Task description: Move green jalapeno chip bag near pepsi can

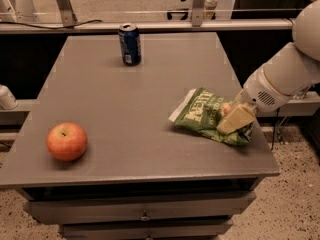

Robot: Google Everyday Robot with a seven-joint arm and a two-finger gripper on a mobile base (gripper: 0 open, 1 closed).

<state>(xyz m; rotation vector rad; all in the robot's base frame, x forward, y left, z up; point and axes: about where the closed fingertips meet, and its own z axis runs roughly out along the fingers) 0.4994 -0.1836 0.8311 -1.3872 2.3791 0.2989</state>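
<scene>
My claw (236, 118) pinches the right end of the one green jalapeno chip bag (202, 114), which spreads leftward from it over the gray table (125, 99). One pepsi can (130, 44) stands well beyond and left of the claw; one red apple (67, 141) lies far left.

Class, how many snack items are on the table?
3: pepsi can far side, apple front left, green jalapeno chip bag front right, with the claw on its right end.

The white, rounded robot arm (287, 71) slants down from the upper right (wrist lowest), its cream-coloured end effector (236, 120) set low near the grey table's (125, 94) right edge.
</scene>
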